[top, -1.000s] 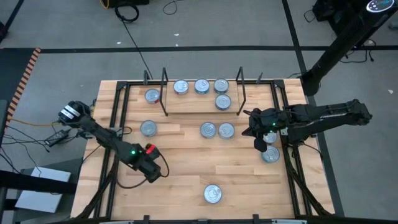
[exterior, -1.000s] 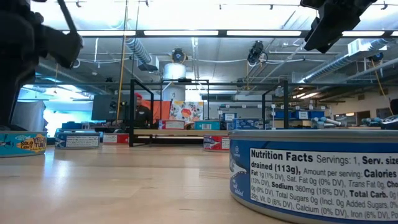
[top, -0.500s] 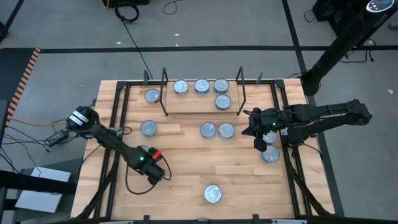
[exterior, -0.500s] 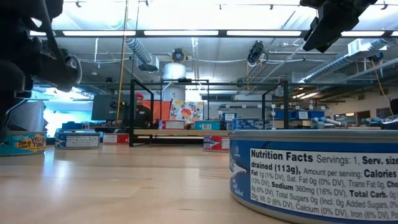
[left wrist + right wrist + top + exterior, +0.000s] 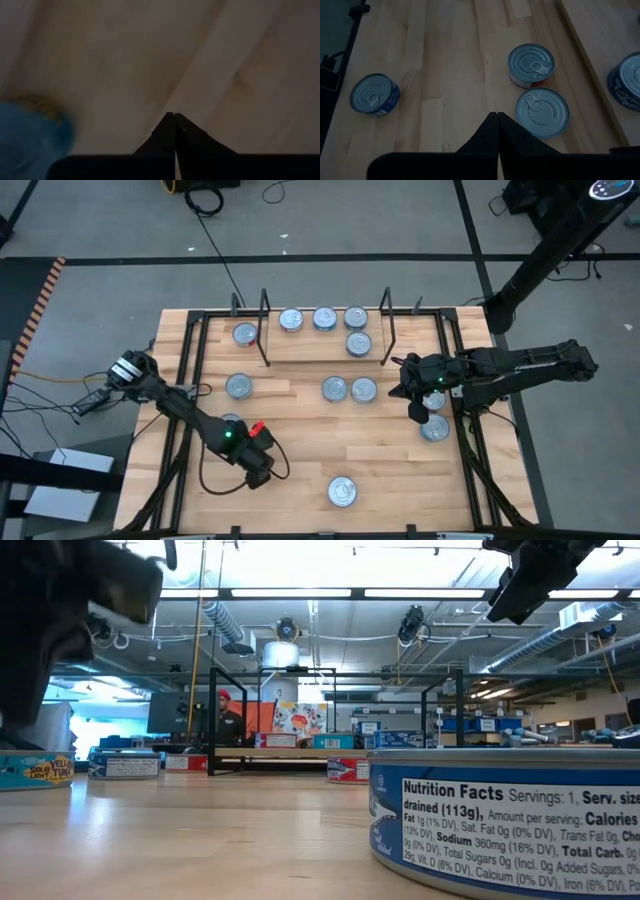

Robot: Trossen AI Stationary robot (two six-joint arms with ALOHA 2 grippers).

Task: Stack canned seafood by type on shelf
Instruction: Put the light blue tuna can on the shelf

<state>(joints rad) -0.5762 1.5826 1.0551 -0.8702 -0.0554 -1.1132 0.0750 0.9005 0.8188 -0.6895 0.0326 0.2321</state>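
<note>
Left gripper: low over the near-left part of the table. Its fingers are pressed together and hold nothing.
Right gripper: up above the right side of the table. Its fingers are pressed together too, with nothing in them.
Shelf: at the far side of the table, between two black wire ends. Four tins sit on it, three in a row and one in front.
Loose tins: one near tin sits alone by the near edge. Two sit side by side in the middle. One is on the left, one far left beside the shelf, and one right tin is just under the right gripper.
Which way: the near tin lies to the right of the left gripper, close by. That arm is nearer to it.
Shape: the tins are round and flat, so any side works for a grab.
Room: bare wood lies all around the near tin. The table's near edge is close behind it.
Next, I think: the left fingers must spread before they can take a tin.
</note>
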